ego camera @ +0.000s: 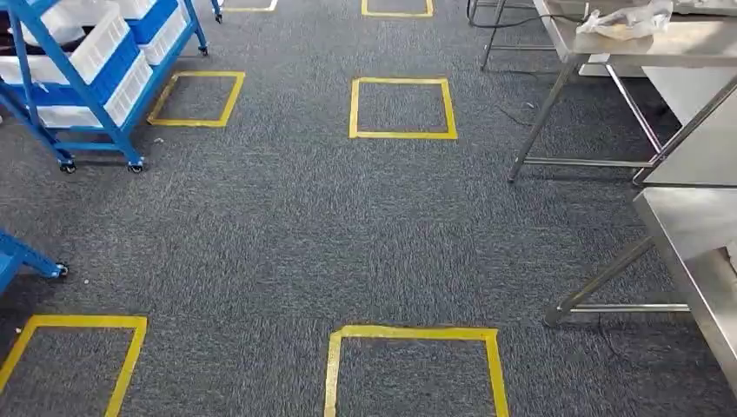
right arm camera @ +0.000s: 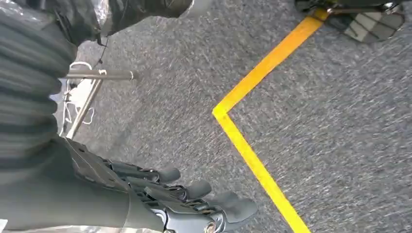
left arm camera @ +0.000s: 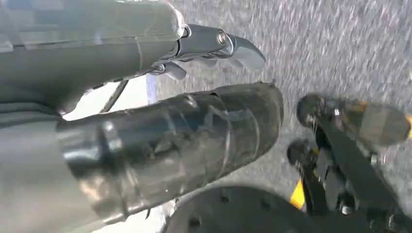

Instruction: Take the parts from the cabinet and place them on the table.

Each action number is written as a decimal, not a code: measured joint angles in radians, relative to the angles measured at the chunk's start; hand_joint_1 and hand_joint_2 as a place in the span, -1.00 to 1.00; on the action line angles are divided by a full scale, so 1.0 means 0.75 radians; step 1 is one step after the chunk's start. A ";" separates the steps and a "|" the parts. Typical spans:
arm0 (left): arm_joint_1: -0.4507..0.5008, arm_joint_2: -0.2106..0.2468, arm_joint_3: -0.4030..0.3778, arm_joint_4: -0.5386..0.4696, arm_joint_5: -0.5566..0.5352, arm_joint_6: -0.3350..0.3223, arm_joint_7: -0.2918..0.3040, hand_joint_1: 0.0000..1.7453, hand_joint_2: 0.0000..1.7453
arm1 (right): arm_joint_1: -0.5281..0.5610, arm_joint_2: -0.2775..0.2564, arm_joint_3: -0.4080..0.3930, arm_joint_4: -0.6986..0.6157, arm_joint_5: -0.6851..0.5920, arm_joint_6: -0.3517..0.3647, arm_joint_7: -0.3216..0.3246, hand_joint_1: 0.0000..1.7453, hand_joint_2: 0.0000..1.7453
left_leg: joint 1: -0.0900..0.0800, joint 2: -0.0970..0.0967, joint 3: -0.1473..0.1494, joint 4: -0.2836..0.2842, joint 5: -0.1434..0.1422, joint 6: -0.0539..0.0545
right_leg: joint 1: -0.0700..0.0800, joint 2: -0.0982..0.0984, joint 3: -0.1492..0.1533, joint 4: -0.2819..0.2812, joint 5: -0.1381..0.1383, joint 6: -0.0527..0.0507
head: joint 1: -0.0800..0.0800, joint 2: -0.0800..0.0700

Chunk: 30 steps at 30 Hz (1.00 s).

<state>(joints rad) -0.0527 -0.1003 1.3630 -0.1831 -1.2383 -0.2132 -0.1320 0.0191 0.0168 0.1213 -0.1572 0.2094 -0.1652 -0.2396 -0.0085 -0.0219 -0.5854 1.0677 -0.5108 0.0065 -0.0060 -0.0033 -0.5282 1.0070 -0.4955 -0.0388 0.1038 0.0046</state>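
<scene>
Both arms hang over the carpet [ego camera: 287,234], the left hand [left arm camera: 160,97] and right hand [right arm camera: 160,204] loosely spread and empty, since the parts sit in white bins [ego camera: 100,43] on the blue cabinet [ego camera: 74,82], well apart from the steel surface [ego camera: 695,43].

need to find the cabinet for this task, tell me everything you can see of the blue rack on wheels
The blue rack stands at the head view's upper left on grey carpet, cut off by the frame edge. Its blue metal frame, on small black castors, carries tilted shelves holding white slotted bins. It stands beside a yellow taped square.
</scene>
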 joint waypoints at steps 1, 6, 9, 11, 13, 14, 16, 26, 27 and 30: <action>-0.001 -0.001 0.000 0.000 -0.001 -0.002 0.000 -1.00 -1.00 | 0.002 -0.001 0.000 0.000 0.001 0.001 -0.001 -1.00 1.00 | 0.006 0.009 -0.050 0.105 -0.061 -0.009 | 0.000 -0.007 -0.003 0.000 0.000 0.000 | 0.001 0.000; -0.001 0.002 0.000 0.000 -0.001 -0.001 -0.004 -1.00 -1.00 | 0.001 0.002 0.000 0.001 0.008 0.009 -0.015 -1.00 1.00 | 0.033 0.024 -0.096 0.221 -0.056 -0.039 | -0.002 -0.037 0.001 0.004 -0.006 0.005 | 0.001 0.000; -0.005 0.003 0.000 0.000 -0.001 0.001 -0.004 -1.00 -1.00 | 0.001 0.006 0.001 0.001 0.010 0.016 -0.020 -1.00 1.00 | 0.023 0.103 0.043 -0.066 0.030 -0.037 | 0.004 -0.060 0.006 0.022 -0.024 0.030 | 0.000 0.000; -0.008 0.004 0.000 0.000 -0.001 0.001 -0.004 -1.00 -1.00 | -0.002 0.006 0.002 0.000 0.013 0.017 -0.025 -1.00 1.00 | 0.021 0.068 0.041 -0.067 0.037 -0.011 | 0.004 -0.076 0.004 0.024 -0.027 0.043 | 0.001 0.000; -0.005 0.004 0.000 0.000 -0.001 0.001 -0.004 -1.00 -1.00 | -0.009 0.010 0.004 0.000 0.019 0.017 -0.028 -1.00 1.00 | 0.017 0.048 0.034 -0.074 0.041 0.007 | 0.000 -0.094 0.014 0.019 -0.029 0.057 | 0.001 0.000; -0.005 0.003 0.000 0.000 -0.001 0.001 -0.003 -1.00 -1.00 | -0.010 0.010 0.004 0.000 0.023 0.017 -0.028 -1.00 1.00 | 0.025 0.039 0.051 -0.088 0.051 0.022 | -0.008 -0.082 0.016 0.029 -0.043 0.069 | 0.002 0.000; -0.006 0.003 0.000 0.000 -0.001 0.001 -0.003 -1.00 -1.00 | -0.010 0.011 0.005 0.000 0.028 0.016 -0.029 -1.00 1.00 | 0.023 0.023 0.047 -0.090 0.056 0.034 | -0.009 -0.017 -0.049 0.170 -0.139 0.072 | 0.002 0.000; -0.007 0.001 0.000 0.000 -0.001 0.001 -0.002 -1.00 -1.00 | -0.005 0.013 0.013 0.002 0.031 0.012 -0.029 -1.00 1.00 | 0.013 -0.117 0.031 -0.071 0.054 0.019 | 0.002 0.097 -0.025 0.039 -0.013 0.038 | 0.002 0.000; -0.002 0.001 0.000 0.000 -0.001 0.001 -0.002 -1.00 -1.00 | -0.013 0.014 0.013 0.002 0.031 0.012 -0.029 -1.00 1.00 | 0.017 -0.133 0.029 -0.077 0.058 0.009 | 0.005 0.089 -0.024 0.040 -0.013 0.035 | 0.002 0.000; 0.000 0.004 0.000 0.000 -0.001 0.001 -0.002 -1.00 -1.00 | -0.009 0.020 0.014 0.001 0.033 0.012 -0.029 -1.00 1.00 | 0.008 -0.066 0.009 -0.035 0.026 -0.006 | -0.010 0.034 -0.003 -0.005 0.006 0.012 | 0.001 0.000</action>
<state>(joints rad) -0.0530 -0.0977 1.3630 -0.1831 -1.2387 -0.2129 -0.1335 0.0120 0.0317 0.1316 -0.1564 0.2338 -0.1564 -0.2617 -0.0021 -0.0713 -0.5788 1.0416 -0.4910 0.0017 -0.0134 0.0221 -0.5304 1.0035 -0.4913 -0.0302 0.1041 0.0046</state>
